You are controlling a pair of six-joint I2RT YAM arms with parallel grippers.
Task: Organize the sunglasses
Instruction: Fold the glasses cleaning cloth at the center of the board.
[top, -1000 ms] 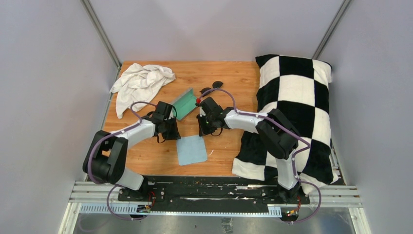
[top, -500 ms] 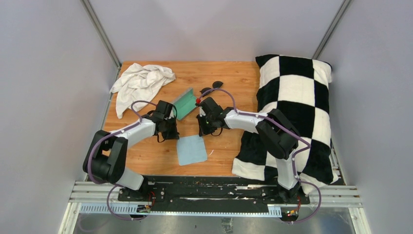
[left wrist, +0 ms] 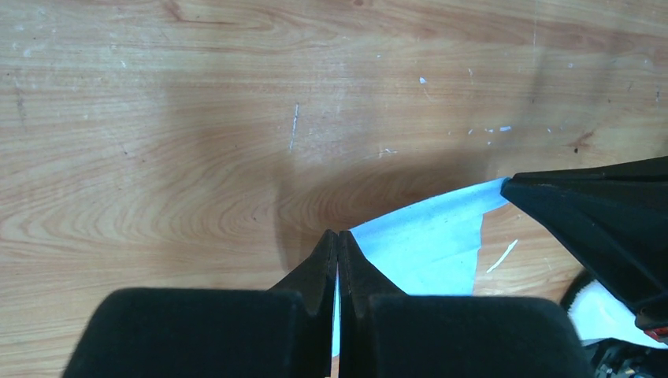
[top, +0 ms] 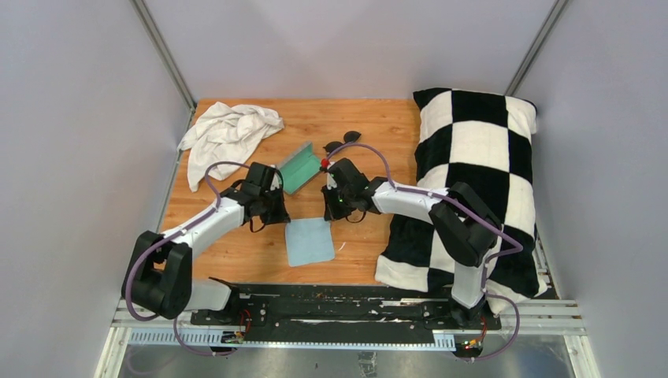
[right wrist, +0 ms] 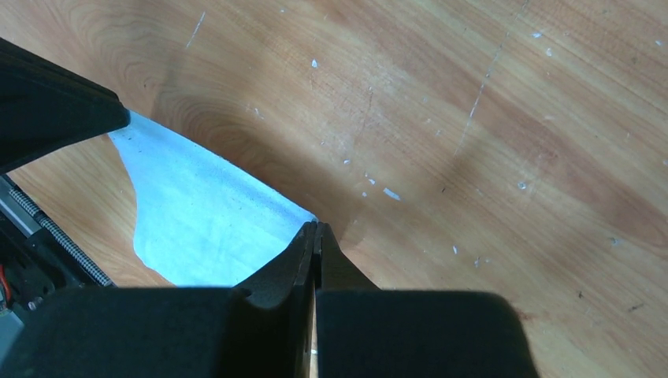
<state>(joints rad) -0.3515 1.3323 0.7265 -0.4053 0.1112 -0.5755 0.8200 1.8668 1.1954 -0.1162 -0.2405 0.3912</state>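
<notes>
Wooden tabletop (top: 378,126) between grey walls: both arms hung low over a light blue cloth (top: 309,242) at centre frame, the left gripper (left wrist: 337,256) and right gripper (right wrist: 315,244) each with jaws pressed together. The sunglasses (top: 351,135) lay above them, upper centre, just right of the open case (top: 298,168).

The sunglasses (top: 352,135) are too small to make out, and my right arm's cable (top: 362,145) crosses them. My fingers (left wrist: 315,276) hide part of the blue cloth (left wrist: 425,244).
</notes>
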